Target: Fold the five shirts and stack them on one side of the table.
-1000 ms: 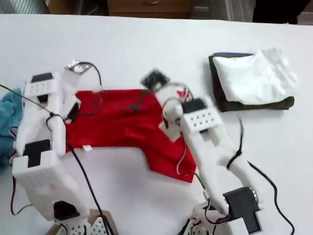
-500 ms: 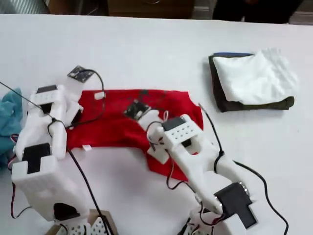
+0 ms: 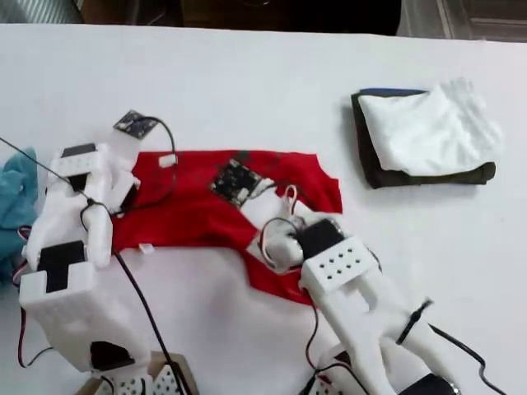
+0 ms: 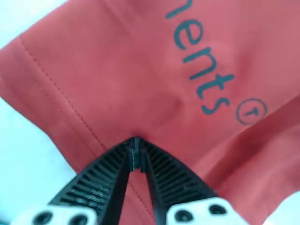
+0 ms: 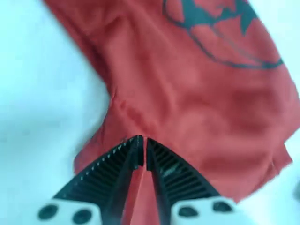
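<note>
Red shirt [image 3: 198, 206]: spread flat in the middle of the table [image 3: 247, 74].
Left gripper [image 4: 135, 157]: pinched tight on its hem, 9 o'clock end.
Right gripper [image 5: 140, 152]: closed, cloth nipped between the tips, 5 o'clock corner.
Folded stack [image 3: 424, 136]: 2 o'clock.
Teal shirt [image 3: 15, 193]: 9 o'clock edge.

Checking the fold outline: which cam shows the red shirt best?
High view: nearly the whole red shirt shows, spread on the table. The left wrist view gives a close patch of hem and lettering at the left gripper. The right wrist view gives a close creased part with a round print at the right gripper.
</note>
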